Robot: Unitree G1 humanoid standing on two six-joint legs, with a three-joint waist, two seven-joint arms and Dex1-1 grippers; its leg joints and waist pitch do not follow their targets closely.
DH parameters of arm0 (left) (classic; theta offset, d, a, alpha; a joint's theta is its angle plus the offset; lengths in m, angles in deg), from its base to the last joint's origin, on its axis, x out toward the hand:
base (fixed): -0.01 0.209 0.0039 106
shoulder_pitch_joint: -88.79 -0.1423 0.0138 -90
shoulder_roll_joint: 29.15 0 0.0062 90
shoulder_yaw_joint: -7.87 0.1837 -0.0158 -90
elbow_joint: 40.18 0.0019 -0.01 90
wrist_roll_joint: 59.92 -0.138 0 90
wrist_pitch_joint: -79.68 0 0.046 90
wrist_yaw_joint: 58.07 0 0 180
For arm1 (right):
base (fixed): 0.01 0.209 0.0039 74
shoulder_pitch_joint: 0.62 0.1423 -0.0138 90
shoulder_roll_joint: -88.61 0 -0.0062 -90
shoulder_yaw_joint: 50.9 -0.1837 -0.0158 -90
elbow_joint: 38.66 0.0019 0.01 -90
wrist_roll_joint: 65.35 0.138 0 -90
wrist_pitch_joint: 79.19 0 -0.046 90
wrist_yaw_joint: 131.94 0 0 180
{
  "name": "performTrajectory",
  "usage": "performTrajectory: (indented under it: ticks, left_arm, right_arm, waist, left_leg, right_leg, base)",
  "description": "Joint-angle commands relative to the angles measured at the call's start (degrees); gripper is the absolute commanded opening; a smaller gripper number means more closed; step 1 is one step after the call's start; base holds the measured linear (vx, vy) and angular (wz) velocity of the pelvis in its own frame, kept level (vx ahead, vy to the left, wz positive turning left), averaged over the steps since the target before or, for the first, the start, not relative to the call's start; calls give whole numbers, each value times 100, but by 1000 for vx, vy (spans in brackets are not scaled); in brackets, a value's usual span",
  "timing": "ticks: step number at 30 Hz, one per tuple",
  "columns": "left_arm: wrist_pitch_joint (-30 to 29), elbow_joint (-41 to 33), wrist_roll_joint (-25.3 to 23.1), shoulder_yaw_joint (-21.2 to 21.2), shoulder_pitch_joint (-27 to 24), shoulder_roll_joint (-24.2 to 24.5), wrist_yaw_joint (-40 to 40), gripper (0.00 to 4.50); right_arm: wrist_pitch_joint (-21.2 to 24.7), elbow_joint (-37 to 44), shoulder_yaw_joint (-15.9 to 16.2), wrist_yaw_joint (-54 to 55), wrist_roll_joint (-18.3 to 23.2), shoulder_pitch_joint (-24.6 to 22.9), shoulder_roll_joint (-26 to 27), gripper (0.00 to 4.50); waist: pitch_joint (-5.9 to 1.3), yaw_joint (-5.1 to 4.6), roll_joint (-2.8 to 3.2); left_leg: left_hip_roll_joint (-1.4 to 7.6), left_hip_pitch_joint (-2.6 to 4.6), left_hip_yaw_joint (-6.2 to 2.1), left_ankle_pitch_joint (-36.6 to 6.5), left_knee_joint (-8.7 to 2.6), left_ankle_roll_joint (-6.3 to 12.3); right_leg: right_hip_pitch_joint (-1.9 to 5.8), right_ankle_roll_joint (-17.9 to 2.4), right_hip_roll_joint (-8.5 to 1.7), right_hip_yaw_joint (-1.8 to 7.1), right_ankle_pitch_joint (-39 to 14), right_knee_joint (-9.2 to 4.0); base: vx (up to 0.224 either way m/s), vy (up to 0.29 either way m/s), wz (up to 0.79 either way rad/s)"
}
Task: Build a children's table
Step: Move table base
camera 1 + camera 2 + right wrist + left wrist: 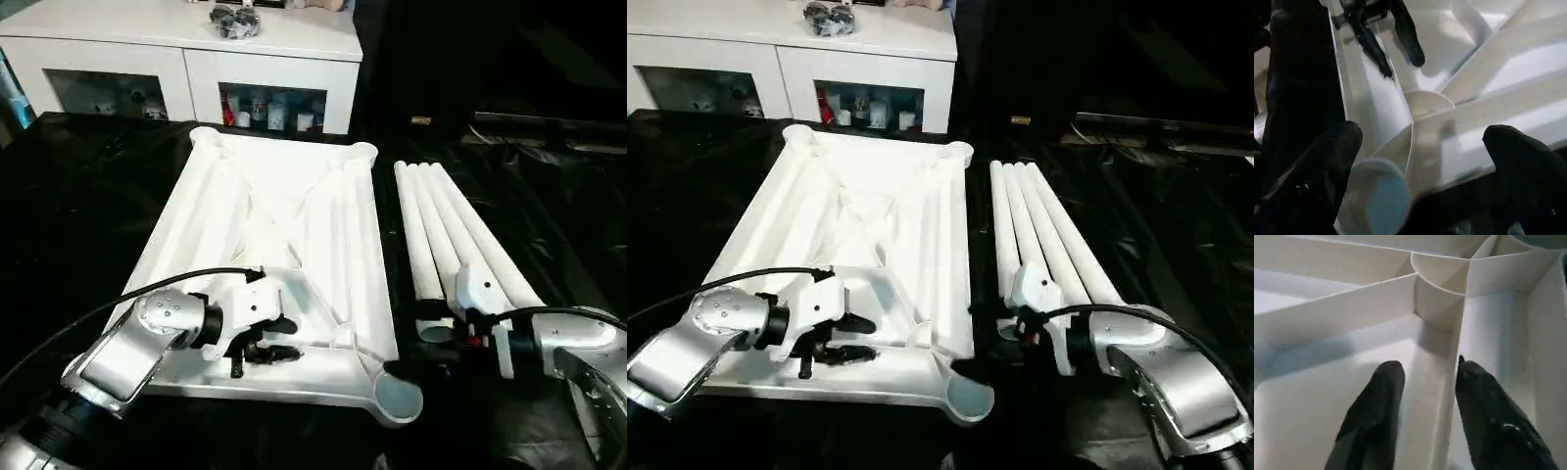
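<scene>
The children's table top (323, 211) lies upside down on the black cover, its ribbed underside facing up. Its white legs (441, 230) lie side by side just right of it. My left gripper (286, 338) hovers over the near end of the top. In the left wrist view its fingers (1378, 401) stand open, one on each side of an upright rib (1442, 396). My right gripper (411, 341) is open at the near right corner. Its fingers (1327, 161) are spread wide on either side of the round corner socket (1382, 196) and touch nothing.
A white cabinet (186, 59) with glass-fronted compartments stands behind the table top, with a small dark object (235, 20) on it. Crinkled black sheeting (78, 196) covers the work surface all around. Black cables run from both forearms.
</scene>
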Motion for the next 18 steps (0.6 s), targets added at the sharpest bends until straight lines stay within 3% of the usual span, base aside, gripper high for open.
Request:
performTrajectory:
  ticks: [1,3,4,10,11,18]
  left_arm:
    - [-26,109,-129,121,19,13,23,158]
    - [-16,120,-144,124,23,11,34,151]
    - [26,136,-168,136,28,23,54,140]
    - [127,132,-195,146,8,52,43,80]
    - [150,133,-207,139,-2,52,45,80]
    - [481,-13,-329,-69,-84,64,-224,16]
  right_arm:
    - [44,107,15,-98,35,44,-100,450]
    - [46,106,22,-109,31,43,-110,450]
    - [37,91,33,-118,11,47,-111,450]
    - [-23,11,76,-123,-21,61,-106,450]
    - [-34,-1,84,-123,-30,58,-100,450]
    - [-199,-125,98,-116,-131,19,-24,450]
  waist:
    - [-292,14,19]
    - [-286,16,22]
    - [-286,15,-5]
    - [-283,28,10]
    - [-284,25,-18]
    - [-281,54,6]
  left_leg:
    - [472,86,-199,-1014,-467,136]
    - [473,90,-200,-1035,-469,140]
    - [475,89,-197,-1052,-470,138]
    - [479,88,-198,-1047,-471,136]
    - [479,92,-197,-1056,-473,136]
    - [483,96,-202,-1121,-481,101]
  right_leg:
    - [111,-1218,-698,359,-953,-540]
    - [103,-1214,-703,358,-1003,-546]
    - [104,-1213,-706,358,-1043,-553]
    - [96,-1205,-713,360,-1064,-553]
    - [94,-1196,-706,356,-1088,-553]
    - [80,-1122,-710,355,-1235,-561]
  base:
    - [0,0,0]
    - [0,0,0]
    - [0,0,0]
    - [0,0,0]
    - [0,0,0]
    - [0,0,0]
